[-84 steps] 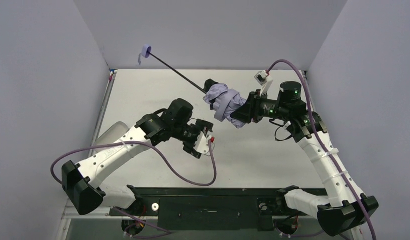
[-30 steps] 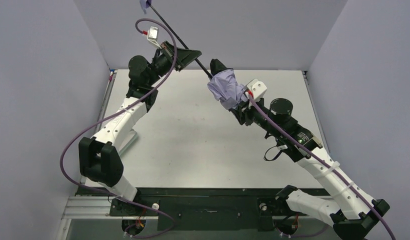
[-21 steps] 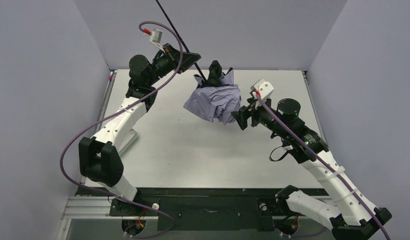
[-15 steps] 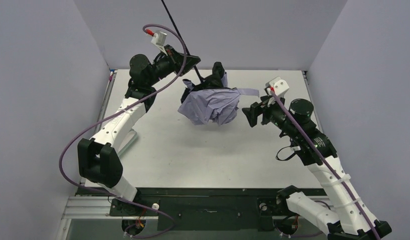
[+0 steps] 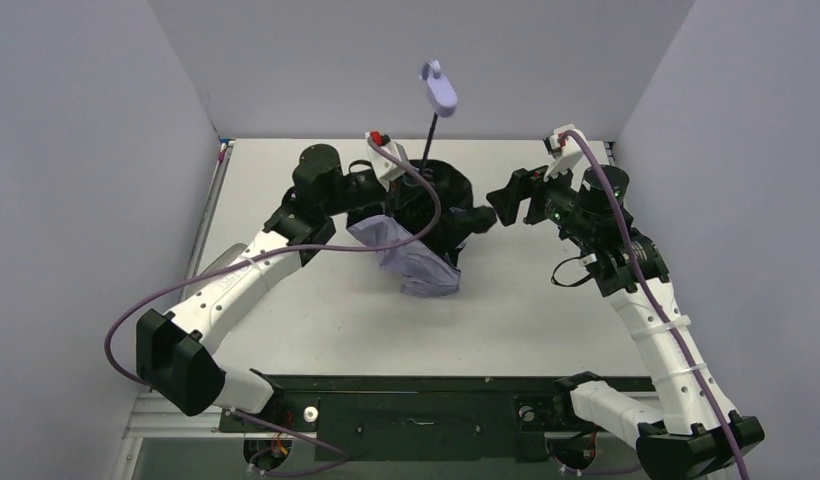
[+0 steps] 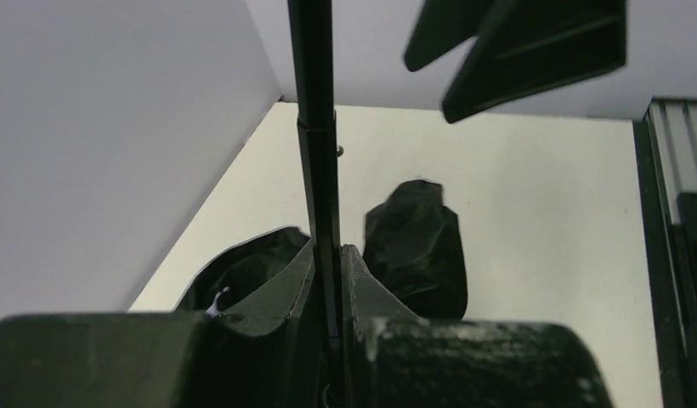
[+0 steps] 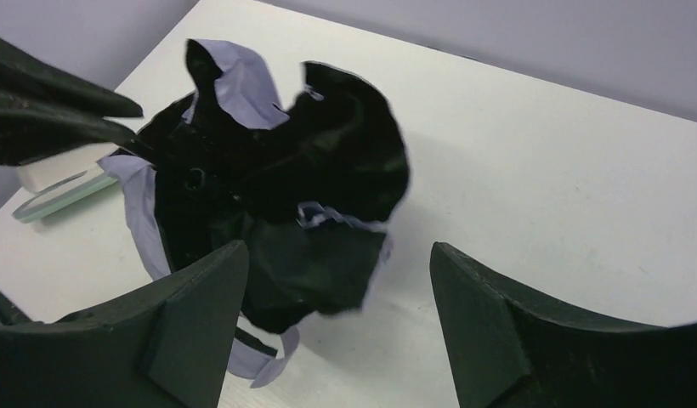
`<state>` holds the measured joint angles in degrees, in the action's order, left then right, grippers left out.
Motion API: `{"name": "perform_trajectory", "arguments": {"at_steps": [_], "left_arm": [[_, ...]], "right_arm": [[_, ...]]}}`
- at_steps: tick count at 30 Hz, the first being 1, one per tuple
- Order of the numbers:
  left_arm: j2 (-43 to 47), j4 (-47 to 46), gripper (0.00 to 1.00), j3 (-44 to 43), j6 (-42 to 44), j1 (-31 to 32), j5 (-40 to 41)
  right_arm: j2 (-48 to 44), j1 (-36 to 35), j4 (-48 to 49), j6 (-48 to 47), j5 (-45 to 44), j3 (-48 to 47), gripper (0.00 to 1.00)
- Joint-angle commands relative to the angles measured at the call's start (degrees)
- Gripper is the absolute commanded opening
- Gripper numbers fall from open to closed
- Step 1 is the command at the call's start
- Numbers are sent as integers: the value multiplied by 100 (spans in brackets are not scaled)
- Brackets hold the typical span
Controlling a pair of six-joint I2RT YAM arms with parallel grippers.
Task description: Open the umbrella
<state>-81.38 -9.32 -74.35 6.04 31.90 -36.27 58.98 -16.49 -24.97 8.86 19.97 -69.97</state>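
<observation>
The umbrella stands nearly upright over the middle of the table. Its lavender handle [image 5: 438, 88] is on top, on a thin black shaft [image 5: 426, 135]. Its crumpled canopy [image 5: 418, 240], lavender outside and black inside, hangs in the air above the tabletop. My left gripper [image 5: 414, 190] is shut on the shaft [image 6: 316, 127], which runs up between its fingers [image 6: 328, 251]. My right gripper [image 5: 498, 207] is open just right of the canopy and holds nothing. In the right wrist view the canopy's black folds [image 7: 277, 170] lie ahead of the open gripper [image 7: 337, 251], apart from both fingers.
A pale oblong object [image 5: 224, 265] lies on the table [image 5: 546, 320] at the left, partly under my left arm, and shows as a pale block [image 7: 60, 178] in the right wrist view. Grey walls close in the back and both sides.
My right gripper let go of the canopy, opened and drew back to the right. My left gripper swung the shaft upright toward the table's middle, and the canopy loosened and dropped.
</observation>
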Motion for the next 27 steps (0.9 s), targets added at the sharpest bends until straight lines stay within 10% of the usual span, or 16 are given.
{"name": "perform_trajectory", "arguments": {"at_steps": [1,15,27], "left_arm": [[569,-166,0,226,1660,377,79],[347,-1060,0,-226,-817,427,308],[173,-1218,0,-740,-1784,60,217]], "right_arm": [[93,-86,393,18,768,-238,72],[396,-1415,957,-297,729,408,53],[602,-1375,-320,-2486,470,900,38]]}}
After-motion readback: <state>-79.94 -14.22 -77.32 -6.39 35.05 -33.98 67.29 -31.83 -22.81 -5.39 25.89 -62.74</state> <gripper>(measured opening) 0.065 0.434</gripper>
